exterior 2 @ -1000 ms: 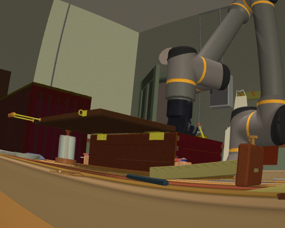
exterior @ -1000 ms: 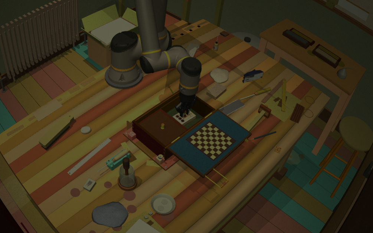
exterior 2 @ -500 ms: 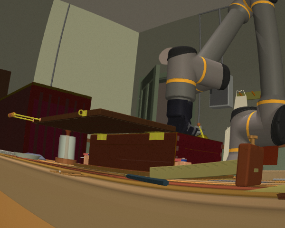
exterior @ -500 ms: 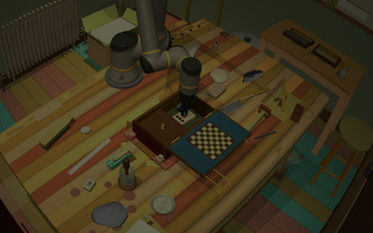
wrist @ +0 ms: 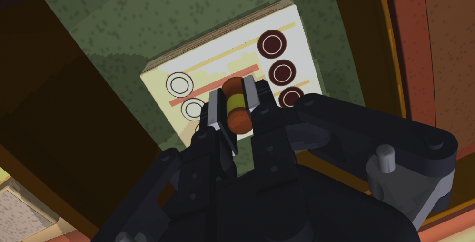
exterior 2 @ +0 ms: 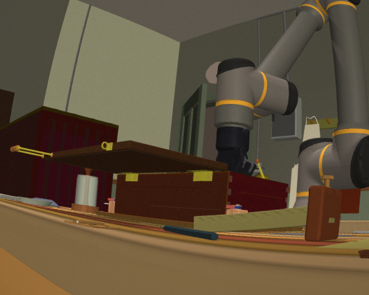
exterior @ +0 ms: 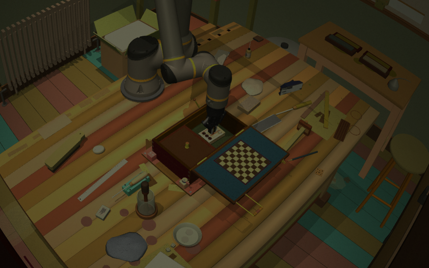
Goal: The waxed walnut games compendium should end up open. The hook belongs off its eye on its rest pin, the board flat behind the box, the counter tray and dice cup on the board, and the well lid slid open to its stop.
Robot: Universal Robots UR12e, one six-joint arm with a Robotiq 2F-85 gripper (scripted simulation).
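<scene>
The walnut games compendium (exterior: 196,146) sits mid-bench with its chequered board (exterior: 242,161) folded out flat on hinges beside the box. Inside, the pale counter tray (exterior: 212,134) (wrist: 232,70), holding dark and light counters, rests on green baize in the right compartment. Its small orange-and-yellow handle (wrist: 236,105) stands at the tray's middle. The brown well lid (exterior: 184,146), with a yellow knob (exterior: 187,145), covers the left compartment. The brass hook (exterior 2: 30,151) sticks out from the board's far edge. My gripper (exterior: 210,128) (wrist: 232,102) reaches down into the box and is closed around the tray's handle.
The box walls (wrist: 362,40) rise close around the tray. On the bench around the compendium lie a marking gauge (exterior: 306,128), a pencil (exterior: 304,156), a scraper (exterior: 267,122), a sanding block (exterior: 248,104) and a glass jar (exterior: 146,201). The arm's base (exterior: 142,80) stands behind.
</scene>
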